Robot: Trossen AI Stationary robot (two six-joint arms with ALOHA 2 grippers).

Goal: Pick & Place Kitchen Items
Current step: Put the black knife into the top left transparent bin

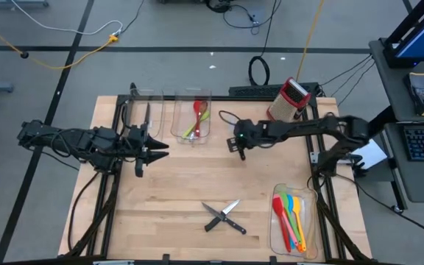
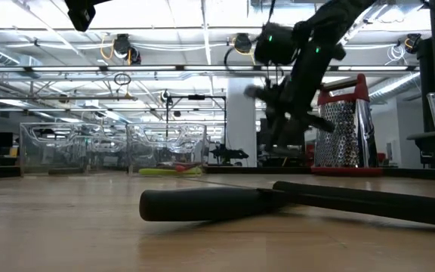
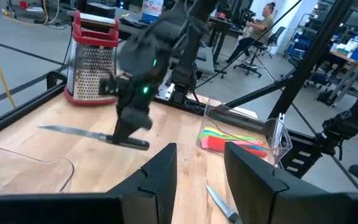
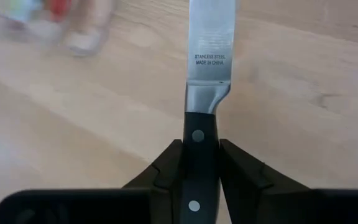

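Right gripper (image 4: pixel 201 163), jaws clamped on the black riveted handle of a steel knife (image 4: pixel 207 43), held clear of the bench (image 1: pixel 197 184) near its centre, at about 3 o'clock of the clear bin (image 1: pixel 192 118) holding red and green utensils (image 1: pixel 196 118). Blade bare, bright, stamped with small lettering, projecting well beyond the jaws; handle gripped at the bolster end, so most of the length unsupported. Judged risks: rotation or slip of the smooth handle between the jaws during a fast swing, dropping the knife point-first onto the wood; blade tip striking a bin wall on entry if the approach comes in too shallow; contact with the left gripper (image 1: pixel 147 153), jaws apart and empty, waiting at 9 o'clock in front of the second bin (image 1: pixel 144 110). Two more knives (image 1: pixel 224 216) crossed at 6 o'clock, not yet collected. Coloured spatulas (image 1: pixel 290 218) in a bin at 5 o'clock; red box grater (image 1: pixel 288 99) at 1 o'clock.
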